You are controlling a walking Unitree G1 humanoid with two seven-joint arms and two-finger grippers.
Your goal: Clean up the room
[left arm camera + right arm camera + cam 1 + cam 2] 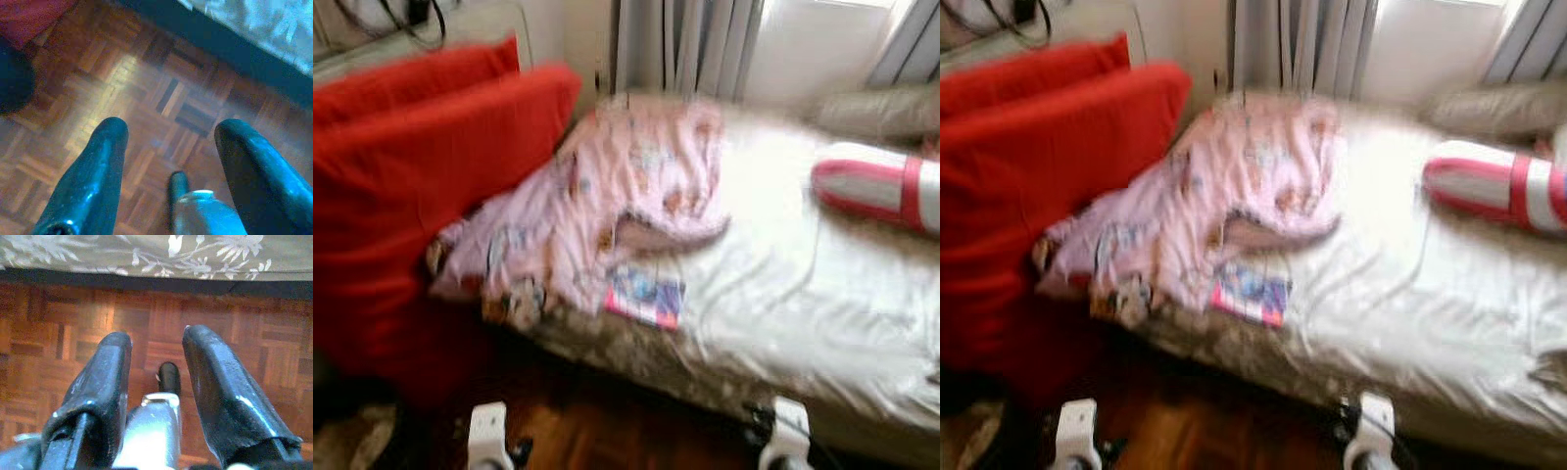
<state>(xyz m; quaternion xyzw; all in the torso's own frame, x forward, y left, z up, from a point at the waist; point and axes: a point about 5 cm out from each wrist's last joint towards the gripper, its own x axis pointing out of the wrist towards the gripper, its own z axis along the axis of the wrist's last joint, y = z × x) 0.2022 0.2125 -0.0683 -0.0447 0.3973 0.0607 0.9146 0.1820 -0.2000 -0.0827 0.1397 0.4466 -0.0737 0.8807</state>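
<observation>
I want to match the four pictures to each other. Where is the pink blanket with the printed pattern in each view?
Left eye view: the pink blanket lies crumpled on the bed's left part, against the red cushion.
Right eye view: same place, slightly further left.
Left wrist view: not in it; the left gripper hangs open over the wooden floor.
Right wrist view: not in it; the right gripper is open.
Shared landmark: the wooden floor.

A pink blanket (607, 206) lies crumpled on the bed (803, 294), beside red cushions (421, 186); a blurred booklet, perhaps (644, 297), touches its edge.
</observation>
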